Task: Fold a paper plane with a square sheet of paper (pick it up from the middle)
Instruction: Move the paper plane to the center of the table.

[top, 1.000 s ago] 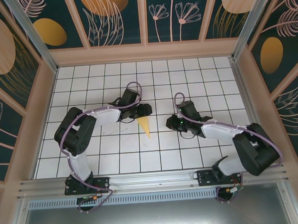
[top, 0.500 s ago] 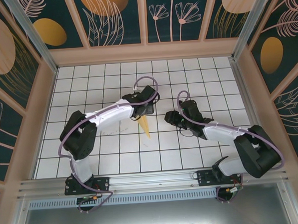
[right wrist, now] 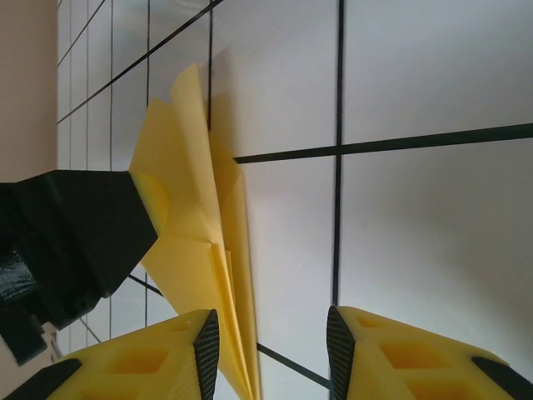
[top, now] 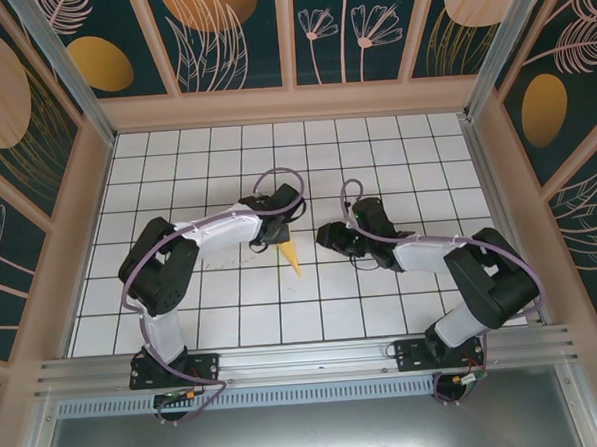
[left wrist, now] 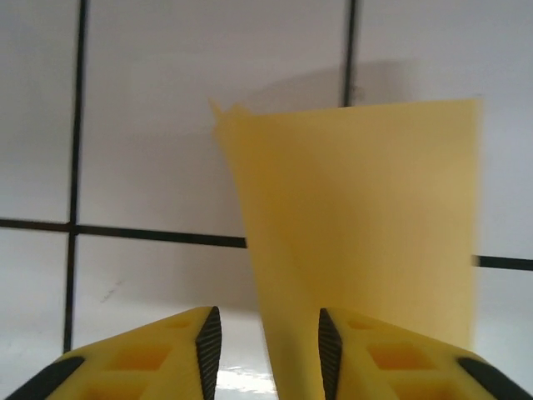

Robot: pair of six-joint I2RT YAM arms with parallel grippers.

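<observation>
L gripper [top: 283,231] had swung up toward the far side and right half a sec ago. Now it's back down, nearer the bases, sitting at the wide end of the paper plane [top: 293,258] and covering a bit more of it than a sec ago. L forearm [top: 219,231] pulled back w/ it. R gripper [top: 325,237] has crept left in both steps, now closer to the plane. R elbow [top: 492,283] drew in too, up and leftward.

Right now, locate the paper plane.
In the top view the paper plane sits mid-table at the jaws of the left gripper, with the right gripper just to its right.
</observation>
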